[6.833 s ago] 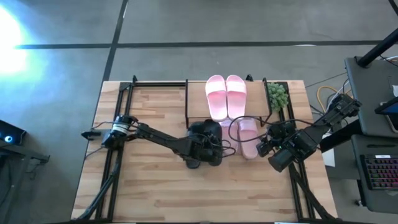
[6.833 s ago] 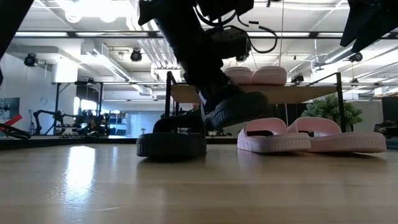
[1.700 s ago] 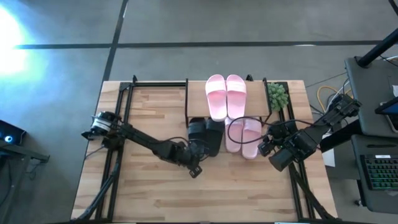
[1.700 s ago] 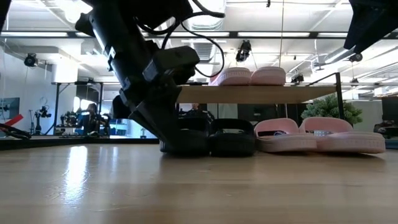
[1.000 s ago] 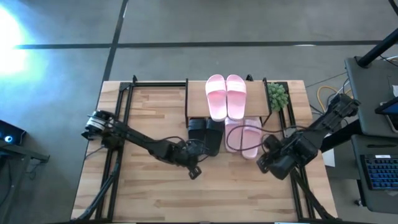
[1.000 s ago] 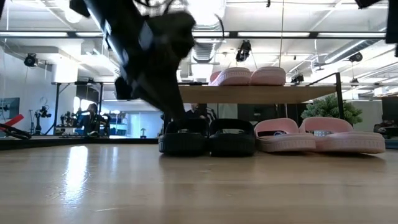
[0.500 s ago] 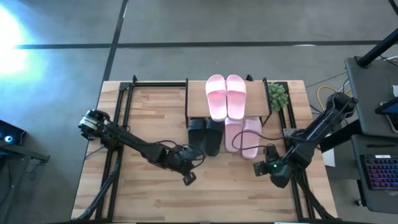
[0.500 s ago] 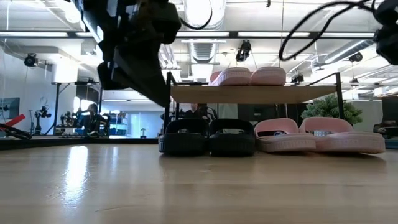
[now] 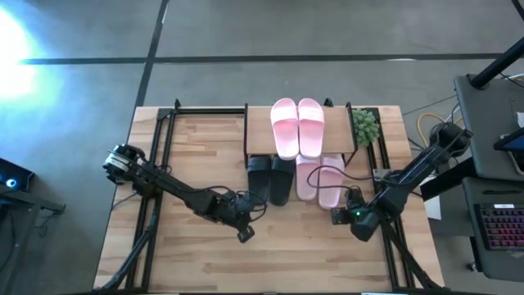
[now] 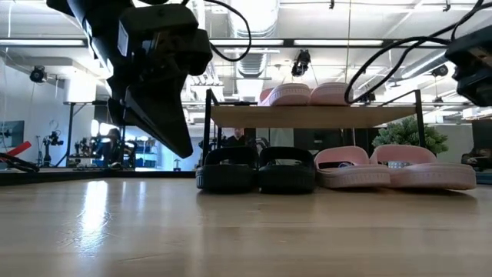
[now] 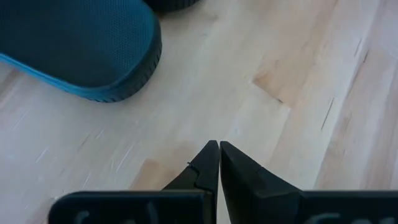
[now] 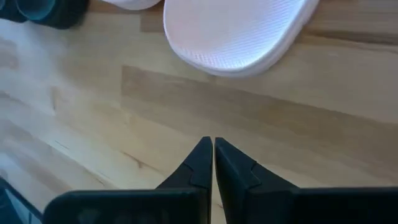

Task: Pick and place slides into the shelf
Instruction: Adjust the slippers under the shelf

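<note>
The shelf (image 9: 258,123) stands at the table's far middle, and one pale pink pair of slides (image 9: 297,127) lies on its top board. The black pair (image 9: 270,176) and a second pink pair (image 9: 321,179) lie side by side on the table, with their far ends under the shelf. In the low view the black pair (image 10: 256,169) and the pink pair (image 10: 396,169) show below the board (image 10: 307,115). My left gripper (image 9: 244,216) is shut and empty above the table, near-left of the black pair's heel (image 11: 81,50). My right gripper (image 9: 339,217) is shut and empty, just near of the pink pair's heel (image 12: 236,31).
A small green plant (image 9: 364,124) stands right of the shelf. Black rails (image 9: 164,123) run along the table's left and far sides. Bare wood (image 9: 270,262) spreads toward the near edge. A desk with a keyboard (image 9: 499,225) stands beyond the table's right edge.
My left gripper has drawn back from the black pair toward the table's left and near edges and has come lower. My right gripper has drawn back from the pink pair toward the near edge and come lower. The slides lie still.
</note>
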